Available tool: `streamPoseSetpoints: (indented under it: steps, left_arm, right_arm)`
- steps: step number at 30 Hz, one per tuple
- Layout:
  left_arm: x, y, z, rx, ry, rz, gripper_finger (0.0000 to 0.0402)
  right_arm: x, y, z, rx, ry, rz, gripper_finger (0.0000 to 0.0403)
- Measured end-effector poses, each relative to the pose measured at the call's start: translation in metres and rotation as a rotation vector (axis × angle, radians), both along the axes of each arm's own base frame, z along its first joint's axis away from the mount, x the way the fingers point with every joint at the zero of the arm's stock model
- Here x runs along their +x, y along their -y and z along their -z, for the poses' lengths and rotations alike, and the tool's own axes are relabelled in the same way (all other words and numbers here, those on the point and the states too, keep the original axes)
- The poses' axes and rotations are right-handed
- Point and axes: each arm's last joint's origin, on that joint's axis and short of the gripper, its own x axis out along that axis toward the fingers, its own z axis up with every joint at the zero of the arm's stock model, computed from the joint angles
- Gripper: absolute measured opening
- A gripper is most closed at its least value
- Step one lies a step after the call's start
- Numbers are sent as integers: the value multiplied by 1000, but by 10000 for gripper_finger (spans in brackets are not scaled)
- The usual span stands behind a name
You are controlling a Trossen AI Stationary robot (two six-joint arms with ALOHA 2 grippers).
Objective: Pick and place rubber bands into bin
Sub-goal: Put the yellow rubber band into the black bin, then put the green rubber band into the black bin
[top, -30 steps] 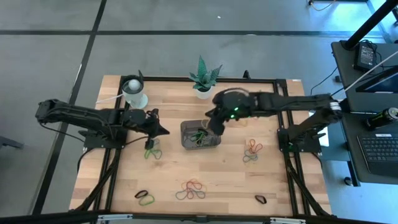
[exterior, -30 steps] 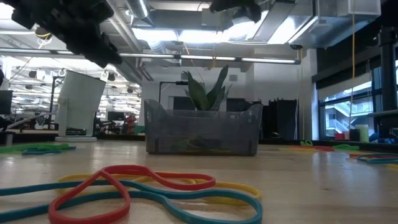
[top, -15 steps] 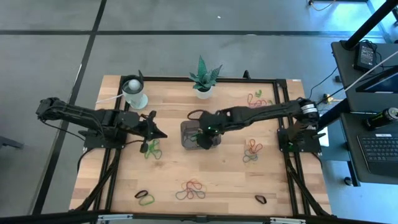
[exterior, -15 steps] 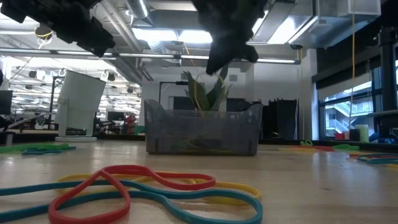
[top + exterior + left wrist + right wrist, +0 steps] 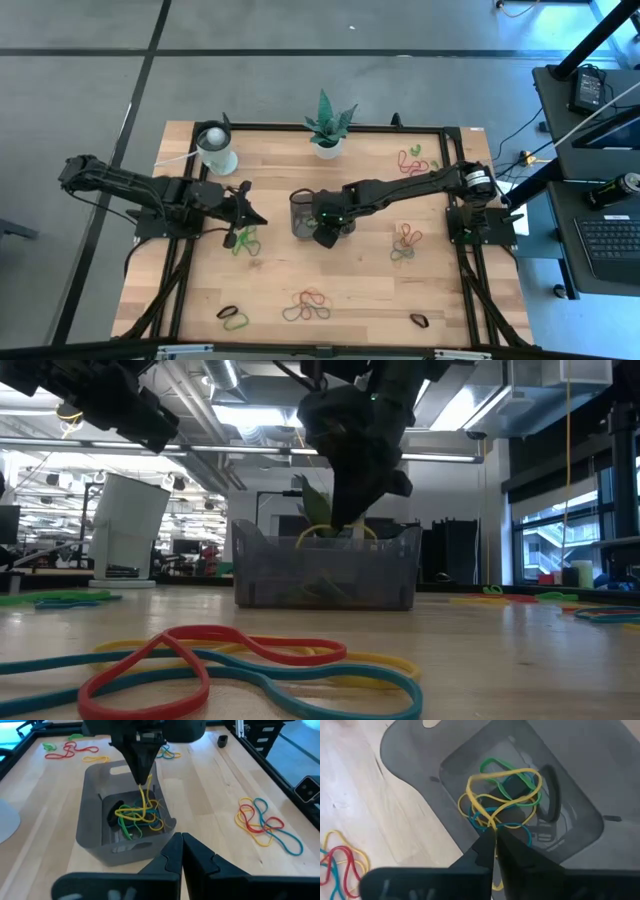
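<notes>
Right gripper directly over the bin, fingertips pinching a yellow band that hangs straight down into the pile of bands inside. Left gripper, closed and empty, waits beside the bin, above loose bands.

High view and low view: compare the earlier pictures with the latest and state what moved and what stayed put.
The right gripper swung from beside the potted plant down over the bin, lowering a yellow rubber band that its fingers still pinch above the bands already inside. The left gripper, shut and empty, barely shifted. The bin, the white cup and the loose bands on the table stayed put.
</notes>
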Motion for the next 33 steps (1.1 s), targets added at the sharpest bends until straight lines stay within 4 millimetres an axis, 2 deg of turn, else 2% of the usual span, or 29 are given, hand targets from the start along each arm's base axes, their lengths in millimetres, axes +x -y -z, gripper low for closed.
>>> streamPoseSetpoints:
  steps: [7, 12, 20, 27, 30, 33]
  left_arm:
    - [-1, 0, 2, 4, -28, 0, 2]
    - [-1, 0, 3, 5, -30, 0, 2]
    - [-1, 0, 3, 4, -30, -1, 2]
    - [-1, 0, 3, 4, -30, -1, 2]
    - [-1, 0, 3, -8, -32, -7, 2]
    - [-1, -1, 3, -35, -34, -47, 2]
  right_arm:
    - [0, 3, -3, 1, 8, 6, 73]
    - [-1, 3, -3, 8, 8, 3, 83]
    - [-4, 4, -14, 15, 41, 31, 86]
    - [-5, 12, -18, 12, 49, 50, 119]
    - [-7, 17, -17, 0, 25, 39, 140]
    - [-18, 21, -19, -15, -61, 25, 155]
